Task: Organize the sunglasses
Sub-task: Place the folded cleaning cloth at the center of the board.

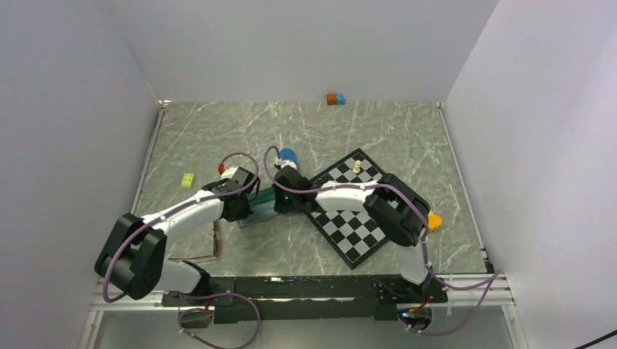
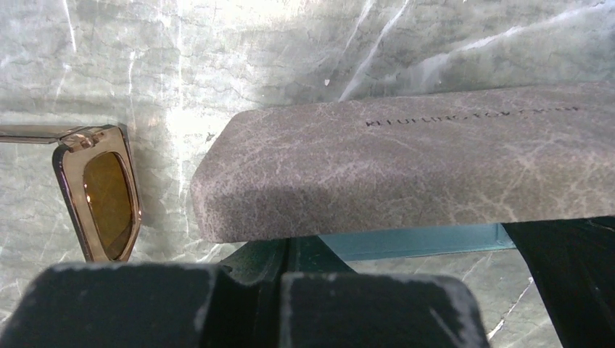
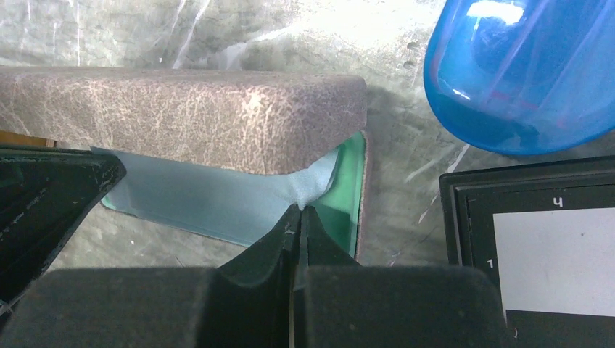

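A pair of sunglasses [image 2: 101, 196] with a thin brown frame and amber lens lies on the marble at the left of the left wrist view. Beside it sits a glasses case with a grey leather lid [image 2: 406, 163] and green inside [image 3: 348, 188]. A light-blue cloth [image 3: 210, 199] lies in the case under the half-lowered lid. My right gripper [image 3: 299, 210] is shut on a pinched-up corner of that cloth. My left gripper [image 2: 290, 245] is shut, its tips tucked under the lid's near edge; whether it pinches anything is hidden. In the top view the case [image 1: 258, 209] lies between both grippers.
A blue translucent capsule case [image 3: 522, 72] stands just behind the glasses case. A chessboard [image 1: 349, 218] with a white piece [image 1: 357, 166] lies to the right, its corner close to the right gripper. A yellow brick [image 1: 188, 180] and coloured blocks [image 1: 335, 99] sit farther off.
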Available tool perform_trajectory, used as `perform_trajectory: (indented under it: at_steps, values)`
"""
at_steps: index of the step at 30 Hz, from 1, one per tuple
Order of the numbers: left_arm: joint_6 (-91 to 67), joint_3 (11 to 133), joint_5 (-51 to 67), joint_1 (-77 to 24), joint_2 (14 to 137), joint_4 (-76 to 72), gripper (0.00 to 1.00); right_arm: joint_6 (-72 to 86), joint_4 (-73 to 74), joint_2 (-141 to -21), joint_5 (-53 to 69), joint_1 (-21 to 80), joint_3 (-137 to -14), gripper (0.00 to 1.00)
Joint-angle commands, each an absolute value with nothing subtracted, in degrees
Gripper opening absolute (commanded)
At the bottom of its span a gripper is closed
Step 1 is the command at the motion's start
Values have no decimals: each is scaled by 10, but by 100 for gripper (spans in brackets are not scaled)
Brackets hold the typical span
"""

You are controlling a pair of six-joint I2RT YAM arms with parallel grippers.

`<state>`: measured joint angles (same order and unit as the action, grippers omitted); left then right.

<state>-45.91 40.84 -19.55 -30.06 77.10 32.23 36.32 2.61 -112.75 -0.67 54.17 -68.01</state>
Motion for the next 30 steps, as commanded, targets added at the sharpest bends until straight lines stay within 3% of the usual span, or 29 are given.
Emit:
perform_trajectory:
  at_steps: [1, 9, 13, 22, 30]
  values:
    - [-467, 424, -221, -298, 776, 332, 4, 379, 11, -1110, -23, 539, -665, 5]
    - [-475, 422, -227, -298, 789, 344, 12, 387, 4, -1104, -19, 540, -649, 8]
    - [-479, 430, -237, -297, 793, 354, 22, 394, 3, -1096, -29, 540, -639, 18]
    - [-475, 434, -227, -299, 738, 363, 28, 376, 11, -1048, -87, 541, -633, 35]
    - [-470, 429, -199, -298, 672, 375, 26, 350, -10, -1023, -72, 542, -623, 31]
